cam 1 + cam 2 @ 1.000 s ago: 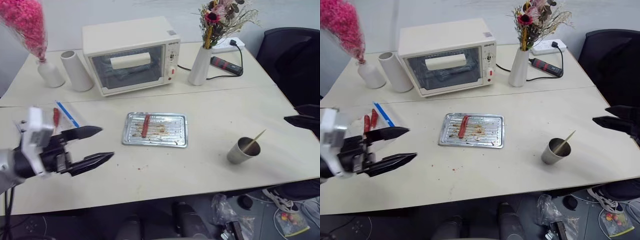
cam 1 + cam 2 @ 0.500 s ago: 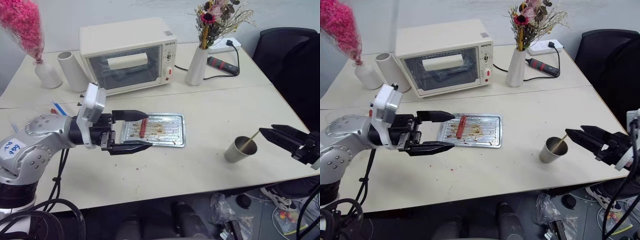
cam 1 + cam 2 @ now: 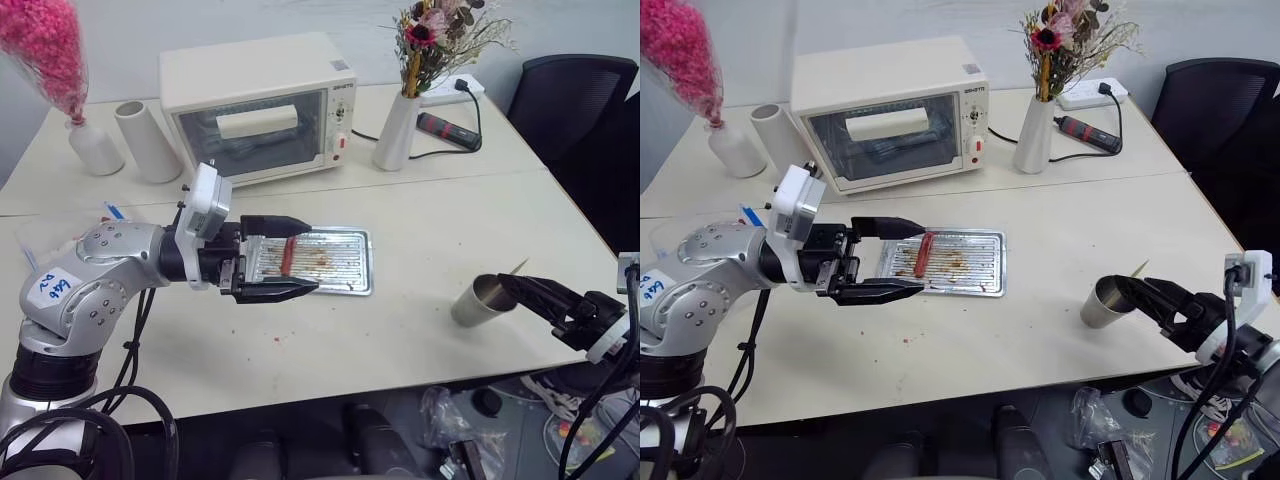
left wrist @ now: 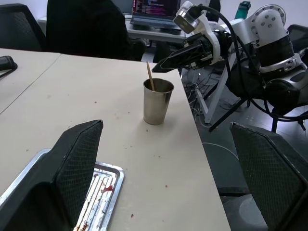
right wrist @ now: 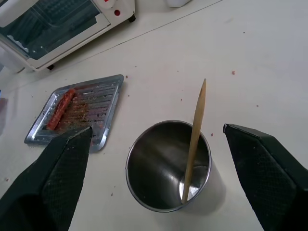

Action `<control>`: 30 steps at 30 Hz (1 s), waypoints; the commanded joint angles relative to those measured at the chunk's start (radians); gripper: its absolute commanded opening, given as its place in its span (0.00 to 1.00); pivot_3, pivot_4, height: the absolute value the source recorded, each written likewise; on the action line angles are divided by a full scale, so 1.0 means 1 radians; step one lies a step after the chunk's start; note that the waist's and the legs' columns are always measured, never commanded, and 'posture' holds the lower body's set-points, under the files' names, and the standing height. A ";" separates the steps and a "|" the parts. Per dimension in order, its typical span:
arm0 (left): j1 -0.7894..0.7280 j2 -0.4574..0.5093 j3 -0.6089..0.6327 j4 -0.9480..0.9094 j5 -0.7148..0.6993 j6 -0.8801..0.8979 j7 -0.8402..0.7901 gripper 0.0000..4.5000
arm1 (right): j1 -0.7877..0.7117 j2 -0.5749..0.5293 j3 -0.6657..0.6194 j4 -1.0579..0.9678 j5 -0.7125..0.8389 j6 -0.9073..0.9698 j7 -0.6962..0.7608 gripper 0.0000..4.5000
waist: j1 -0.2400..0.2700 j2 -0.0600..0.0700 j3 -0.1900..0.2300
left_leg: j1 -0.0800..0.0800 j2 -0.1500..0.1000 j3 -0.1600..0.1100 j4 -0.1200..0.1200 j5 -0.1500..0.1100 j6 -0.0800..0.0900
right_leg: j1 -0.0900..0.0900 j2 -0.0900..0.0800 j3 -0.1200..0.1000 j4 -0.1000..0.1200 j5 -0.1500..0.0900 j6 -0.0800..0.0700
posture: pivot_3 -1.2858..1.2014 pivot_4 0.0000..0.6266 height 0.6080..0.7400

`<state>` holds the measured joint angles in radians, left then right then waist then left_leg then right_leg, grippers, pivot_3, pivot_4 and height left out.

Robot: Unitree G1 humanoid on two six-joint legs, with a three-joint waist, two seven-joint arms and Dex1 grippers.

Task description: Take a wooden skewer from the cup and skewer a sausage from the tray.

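Pale pointed wooden skewer (image 5: 194, 142) leaning inside grey cup (image 5: 168, 165).

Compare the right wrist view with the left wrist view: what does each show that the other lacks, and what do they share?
Right wrist view alone: the sausage lying in the tray, and the toaster oven behind it. Left wrist view alone: the right gripper, open, beside the cup, plus a laptop and chairs beyond the table. Both: the cup with the wooden skewer leaning inside, and part of the tray.
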<state>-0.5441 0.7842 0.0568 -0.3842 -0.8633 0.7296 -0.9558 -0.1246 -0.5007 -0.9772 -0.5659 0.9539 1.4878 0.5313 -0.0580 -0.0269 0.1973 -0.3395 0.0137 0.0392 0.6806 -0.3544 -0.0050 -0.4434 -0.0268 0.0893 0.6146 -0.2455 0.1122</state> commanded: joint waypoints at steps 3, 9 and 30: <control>-0.021 -0.018 -0.001 -0.020 0.014 -0.012 -0.004 1.00 | 0.028 -0.005 0.052 0.000 0.018 -0.096 -0.046 1.00 | -0.001 0.000 0.000 | 0.000 0.000 0.000 0.000 0.000 0.000 | 0.000 0.000 0.000 -0.001 0.000 0.001 | 0.52 0.24 1.00; -0.029 -0.031 -0.007 -0.024 0.026 -0.011 0.000 1.00 | 0.016 -0.021 0.119 0.068 0.001 -0.195 -0.097 1.00 | 0.000 0.000 0.000 | -0.001 0.000 0.000 0.000 -0.001 0.001 | 0.000 0.000 0.000 -0.004 0.001 0.002 | 0.52 0.24 1.00; -0.043 -0.042 -0.004 -0.023 0.040 -0.013 0.003 1.00 | 0.030 -0.060 0.200 0.144 0.066 -0.336 -0.165 0.28 | 0.000 0.000 0.000 | -0.003 0.001 0.000 0.000 -0.002 0.003 | 0.000 -0.001 0.000 -0.007 0.002 0.003 | 0.52 0.24 1.00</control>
<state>-0.5652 0.7451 0.0375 -0.3838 -0.8229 0.7296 -0.9528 -0.0935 -0.5422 -0.7624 -0.4187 0.9918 1.1759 0.3710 -0.0575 -0.0268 0.1973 -0.3424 0.0143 0.0392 0.6805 -0.3563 -0.0023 -0.4435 -0.0275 0.0892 0.6078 -0.2440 0.1149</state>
